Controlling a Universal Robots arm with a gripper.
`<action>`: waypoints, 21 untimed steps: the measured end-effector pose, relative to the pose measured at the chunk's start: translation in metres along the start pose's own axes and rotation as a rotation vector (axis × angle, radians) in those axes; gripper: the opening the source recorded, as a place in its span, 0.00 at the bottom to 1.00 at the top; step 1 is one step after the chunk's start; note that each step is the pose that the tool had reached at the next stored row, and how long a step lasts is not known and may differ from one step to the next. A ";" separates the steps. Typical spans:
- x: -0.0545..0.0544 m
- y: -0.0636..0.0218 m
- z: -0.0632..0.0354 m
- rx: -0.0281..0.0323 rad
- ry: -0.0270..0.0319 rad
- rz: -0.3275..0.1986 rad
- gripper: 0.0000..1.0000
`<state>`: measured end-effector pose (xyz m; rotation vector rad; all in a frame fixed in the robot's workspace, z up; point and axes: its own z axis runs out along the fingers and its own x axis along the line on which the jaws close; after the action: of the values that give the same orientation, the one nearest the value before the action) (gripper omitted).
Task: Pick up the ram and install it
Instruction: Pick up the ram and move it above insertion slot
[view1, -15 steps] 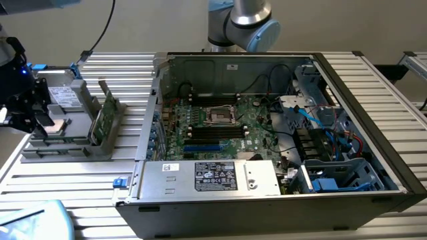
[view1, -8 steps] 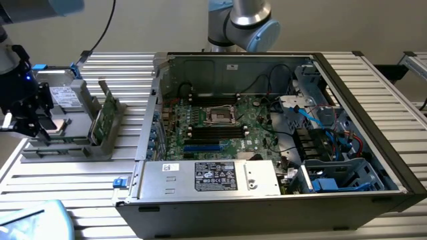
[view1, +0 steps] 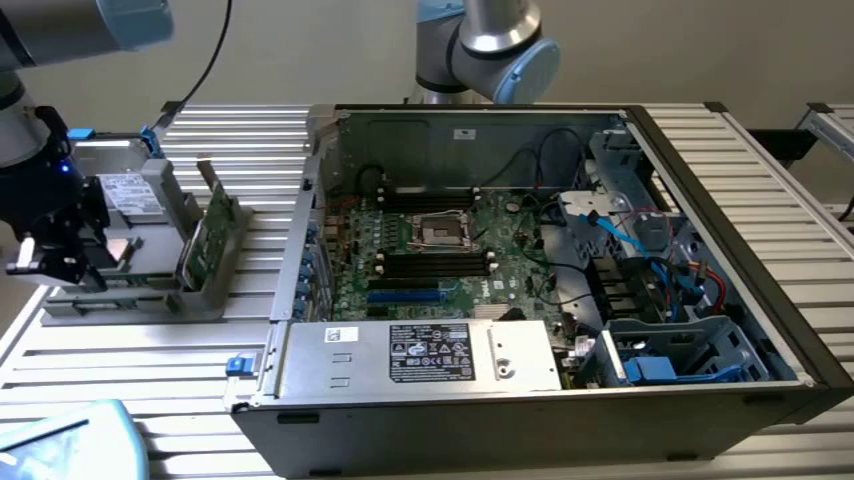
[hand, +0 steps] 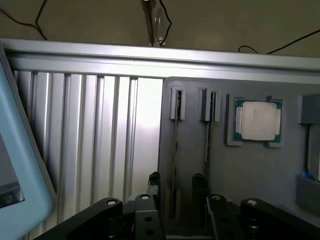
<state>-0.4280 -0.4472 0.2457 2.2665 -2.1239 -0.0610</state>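
Green, thin and likely brittle, the ram (hand: 175, 145) stands on edge below your open claw (hand: 176, 186): pinch its flat faces gently.

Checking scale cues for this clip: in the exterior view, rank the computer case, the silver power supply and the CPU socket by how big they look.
1. computer case
2. power supply
3. CPU socket
The power supply looks nearer the camera than the socket, which flatters it, but the gap is plain.
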 end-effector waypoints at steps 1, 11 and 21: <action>0.000 0.0001 0.0019 0.0000 0.0001 -0.009 0.40; 0.001 0.0026 0.0201 0.0002 -0.0016 -0.055 0.40; 0.002 0.0040 0.0365 0.0027 -0.0300 -0.081 0.40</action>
<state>-0.4337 -0.4493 0.2094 2.3676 -2.0462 -0.0950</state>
